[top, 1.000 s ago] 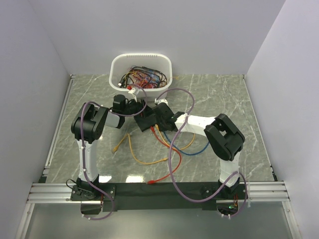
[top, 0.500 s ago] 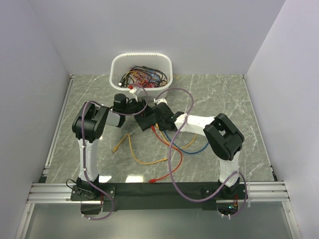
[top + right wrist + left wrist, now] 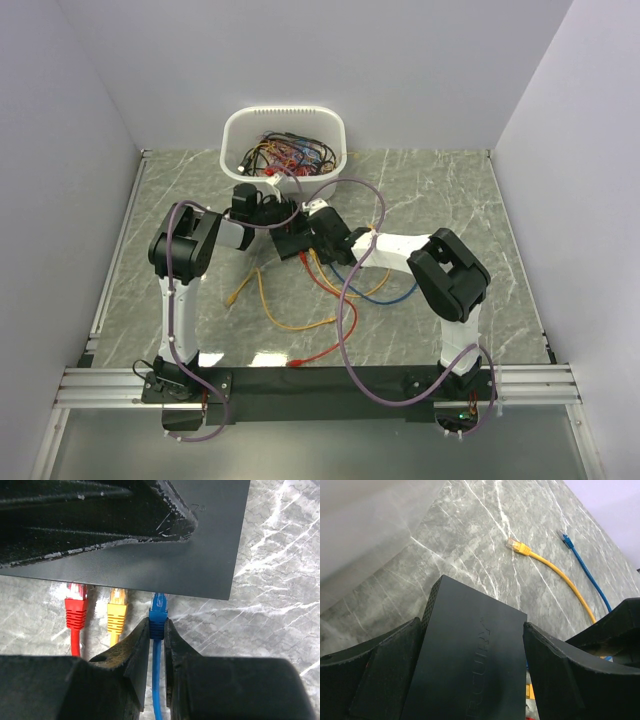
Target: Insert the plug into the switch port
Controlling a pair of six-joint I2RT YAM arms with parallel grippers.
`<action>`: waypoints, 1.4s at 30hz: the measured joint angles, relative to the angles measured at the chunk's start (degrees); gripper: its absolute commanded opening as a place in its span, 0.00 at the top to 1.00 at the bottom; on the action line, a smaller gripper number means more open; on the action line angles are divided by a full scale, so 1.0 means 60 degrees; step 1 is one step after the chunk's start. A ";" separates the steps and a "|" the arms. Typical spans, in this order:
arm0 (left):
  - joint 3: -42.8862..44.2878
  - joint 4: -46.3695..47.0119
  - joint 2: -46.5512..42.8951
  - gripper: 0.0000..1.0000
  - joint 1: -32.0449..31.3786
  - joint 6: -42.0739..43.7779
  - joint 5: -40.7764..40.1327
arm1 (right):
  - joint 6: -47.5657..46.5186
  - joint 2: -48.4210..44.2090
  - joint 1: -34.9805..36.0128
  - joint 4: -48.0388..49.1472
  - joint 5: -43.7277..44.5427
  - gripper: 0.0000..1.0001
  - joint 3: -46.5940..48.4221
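Overhead and wrist close-ups sharing switch (image 3: 470, 665)

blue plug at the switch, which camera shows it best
Right wrist view: the blue plug is pinched in the right gripper, tip at the switch edge beside the yellow plug and red plug. Top view: hidden under the arms, only the blue cable shows. Left wrist view: the left gripper's right finger hides most of it.

The left arm (image 3: 180, 300) and right arm (image 3: 450, 280) are white tubes with bulky matte-black joint housings. Purple cables (image 3: 345, 330) loop along both, and their fingers (image 3: 131, 655) are matte-black wedges.
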 measured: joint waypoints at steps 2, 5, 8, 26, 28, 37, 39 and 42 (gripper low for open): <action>-0.0007 -0.0004 0.0000 0.13 -0.0011 0.0036 -0.0025 | 0.0000 0.0018 0.0011 -0.0011 0.0036 1.00 0.0015; -0.0069 0.0055 0.0004 0.14 -0.0026 0.0055 -0.0084 | 0.0018 0.0025 0.0015 -0.0011 0.0047 1.00 0.0018; -0.0244 0.0299 0.0000 0.15 -0.0058 0.0051 -0.0291 | 0.0007 0.0025 0.0018 0.0011 0.0058 1.00 0.0004; -0.1687 0.1078 -0.0441 0.64 -0.0153 -0.1056 -0.1923 | -0.0186 -0.0903 -0.0353 0.1271 -0.1009 1.00 -0.1570; -0.1698 0.1082 -0.0463 0.67 -0.0138 -0.1144 -0.1971 | -0.0193 -0.0903 -0.0408 0.1249 -0.1133 1.00 -0.1570; -0.1712 0.1118 -0.0455 0.73 -0.0127 -0.1224 -0.1978 | -0.0335 -0.0911 -0.0543 0.1257 -0.1457 1.00 -0.1577; -0.1734 0.1151 -0.0452 0.74 -0.0131 -0.1268 -0.2000 | -0.0361 -0.0911 -0.0586 0.1271 -0.1548 1.00 -0.1588; -0.1865 0.1275 -0.0452 0.74 -0.0138 -0.1402 -0.2076 | -0.0361 -0.0911 -0.0645 0.1271 -0.1668 1.00 -0.1588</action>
